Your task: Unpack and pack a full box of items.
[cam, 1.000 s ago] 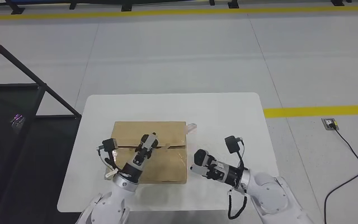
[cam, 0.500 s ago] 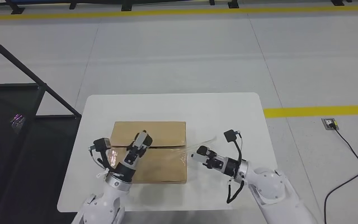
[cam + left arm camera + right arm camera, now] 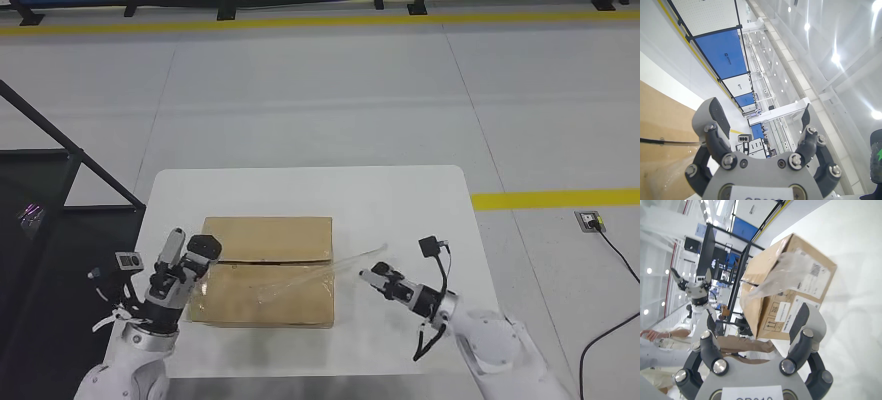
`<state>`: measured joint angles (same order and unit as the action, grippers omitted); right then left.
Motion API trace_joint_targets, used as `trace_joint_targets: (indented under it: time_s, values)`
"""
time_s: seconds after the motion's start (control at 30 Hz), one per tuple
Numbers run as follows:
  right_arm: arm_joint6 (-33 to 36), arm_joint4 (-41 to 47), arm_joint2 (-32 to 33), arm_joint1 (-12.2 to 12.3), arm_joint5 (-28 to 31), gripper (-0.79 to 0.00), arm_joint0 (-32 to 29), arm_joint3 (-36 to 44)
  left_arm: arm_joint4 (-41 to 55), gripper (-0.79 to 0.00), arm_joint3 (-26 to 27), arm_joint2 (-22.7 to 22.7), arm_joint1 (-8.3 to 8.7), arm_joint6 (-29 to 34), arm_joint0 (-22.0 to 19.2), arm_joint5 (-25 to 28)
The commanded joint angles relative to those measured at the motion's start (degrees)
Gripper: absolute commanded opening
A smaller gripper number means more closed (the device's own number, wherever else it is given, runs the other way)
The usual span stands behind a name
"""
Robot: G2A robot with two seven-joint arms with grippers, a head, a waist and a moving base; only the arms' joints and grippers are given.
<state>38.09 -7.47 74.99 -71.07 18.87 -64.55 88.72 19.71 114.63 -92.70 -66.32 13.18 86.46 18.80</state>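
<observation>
Cardboard box, long axis side to side on table; left pincer, right pincer both wide, empty.

Bright, even overhead light fills the hall. In the top view the white table and pale floor are flatly lit, and in the right wrist view the box casts only a soft grey shadow on the tabletop beside it. The left wrist view looks up into ceiling lamps, which flare into white spots with long streaks. Both wrist views bow straight lines toward their edges, and the clear tape catches the light with a whitish sheen.
</observation>
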Motion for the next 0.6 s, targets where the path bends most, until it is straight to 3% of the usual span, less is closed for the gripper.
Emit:
trace_joint_targets:
  time_s: [0.0, 0.4, 0.57]
  values:
    - [-2.9, -1.7, -1.0, -0.2, -0.3, 0.0, 0.9, -1.3, 1.2, 0.0, -0.6, -1.5, 0.06, 1.0, 1.0, 0.6]
    - [-8.4, -11.2, -3.4, -0.2, 7.0, 0.0, 3.0, -6.2, 4.2, 0.0, -3.9, -6.7, 0.08, 3.9, 4.3, 3.2]
    - [-10.6, -11.5, -3.5, -0.2, 7.7, -0.182, 3.3, -7.0, 3.9, 0.0, -3.6, -7.0, -0.04, 4.3, 4.9, 3.8]
